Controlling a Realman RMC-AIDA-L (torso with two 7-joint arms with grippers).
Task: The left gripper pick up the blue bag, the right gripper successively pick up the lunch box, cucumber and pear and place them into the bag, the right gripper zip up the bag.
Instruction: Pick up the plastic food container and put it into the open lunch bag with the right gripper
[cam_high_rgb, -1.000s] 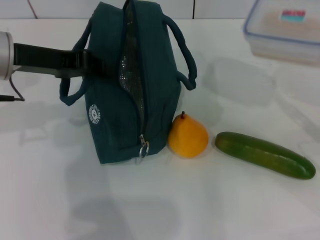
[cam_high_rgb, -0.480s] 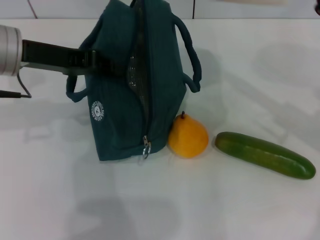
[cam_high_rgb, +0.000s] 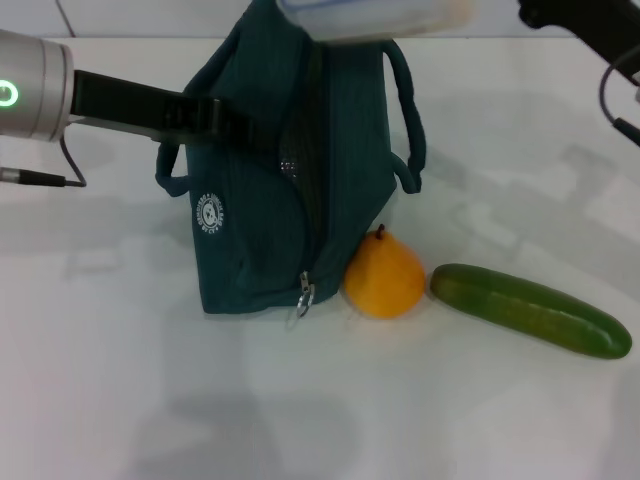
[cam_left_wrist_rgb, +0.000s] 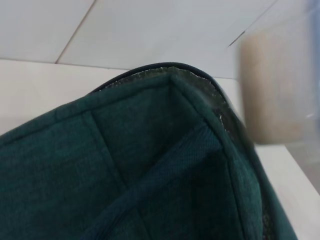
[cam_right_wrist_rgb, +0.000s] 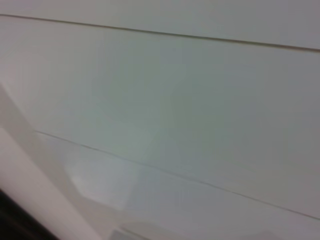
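the blue bag (cam_high_rgb: 290, 170) is being held upright on the white table (cam_high_rgb: 120, 380) by the left gripper (cam_high_rgb: 215, 118), which is reaching in from the left side of the head view; its black fingers are being pressed against the bag's upper left side near the left handle (cam_high_rgb: 170, 170), and they appear closed on the fabric there. the bag's zipper is being left open along the top, a strip of silver lining is showing, and the ring pull (cam_high_rgb: 303, 296) is hanging low at the front end. in the left wrist view the bag's teal fabric (cam_left_wrist_rgb: 125, 175) is filling most of the picture, with the blurred lunch box (cam_left_wrist_rgb: 280, 90) seen just beyond its rim. the lunch box (cam_high_rgb: 375, 18) is being held just above the bag's open top, at the upper edge of the head view. the right arm (cam_high_rgb: 590, 25) is being seen at the upper right corner, but its fingers are being cut off by the frame, so their state cannot be told. the pear (cam_high_rgb: 383, 280) is being left on the table touching the bag's front right corner, and the cucumber (cam_high_rgb: 530, 310) is lying just beside it to the right, not touching it.
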